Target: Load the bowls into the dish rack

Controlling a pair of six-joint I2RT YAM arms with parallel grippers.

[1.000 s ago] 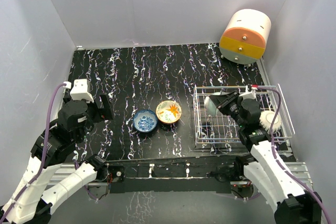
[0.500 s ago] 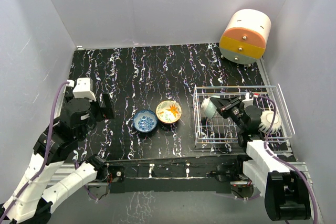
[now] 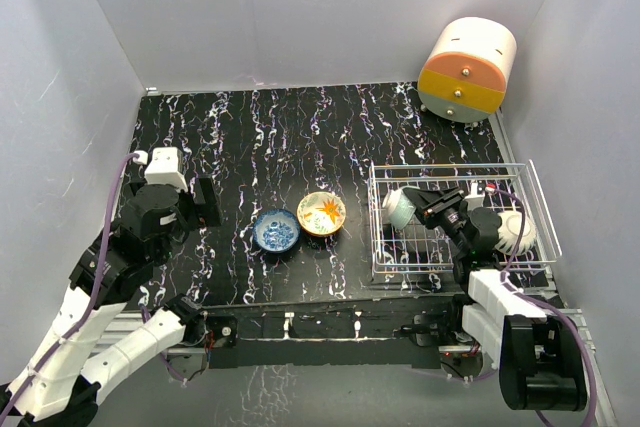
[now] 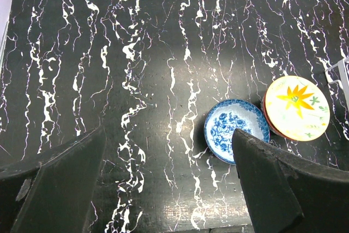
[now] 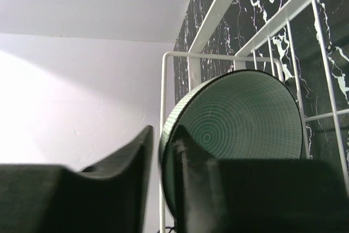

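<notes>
My right jaws pinch the rim of the green bowl (image 5: 240, 124), tilted within the dish rack (image 3: 373, 237) below them, so I should seat it against the wires before letting go; my left jaws gape.

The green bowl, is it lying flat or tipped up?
Tipped on edge. The green bowl faces sideways, rim pinched by the right gripper, among the dish rack wires.
</notes>
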